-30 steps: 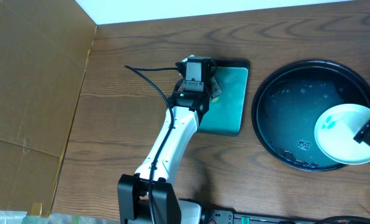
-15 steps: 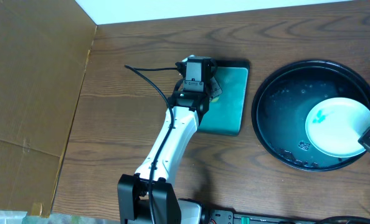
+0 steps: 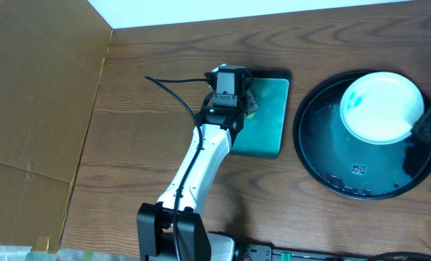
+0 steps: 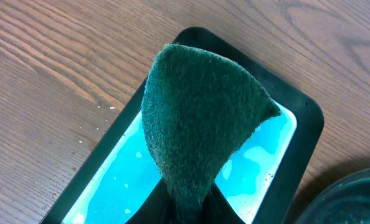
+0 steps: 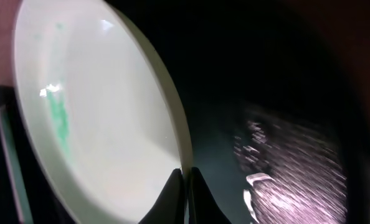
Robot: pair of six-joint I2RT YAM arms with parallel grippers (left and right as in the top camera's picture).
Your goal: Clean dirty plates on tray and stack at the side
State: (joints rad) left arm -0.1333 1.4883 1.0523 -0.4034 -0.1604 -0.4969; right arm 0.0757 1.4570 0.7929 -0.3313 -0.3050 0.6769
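A white plate [image 3: 381, 106] with a small teal smear hangs tilted over the upper part of the round black tray [image 3: 324, 156]. My right gripper [image 3: 423, 123] is shut on the plate's right rim. In the right wrist view its fingertips [image 5: 186, 178] pinch the thin edge of the plate [image 5: 98, 124], with the wet tray [image 5: 272, 112] floor beyond. My left gripper [image 3: 243, 101] is shut on a dark green sponge [image 3: 252, 109]. In the left wrist view the sponge [image 4: 197, 118] stands up from that gripper [image 4: 186, 210].
A rectangular black-rimmed dish [image 3: 266, 119] of teal liquid lies under the left gripper; it shows as a bright blue pool [image 4: 260, 155] in the left wrist view. A brown cardboard panel [image 3: 34, 109] flanks the table's left side. A black cable [image 3: 175, 90] loops left of the arm.
The right gripper closed on the plate's rim, and the plate rose from the tray's lower right to over its upper part. The left arm and sponge stayed put.
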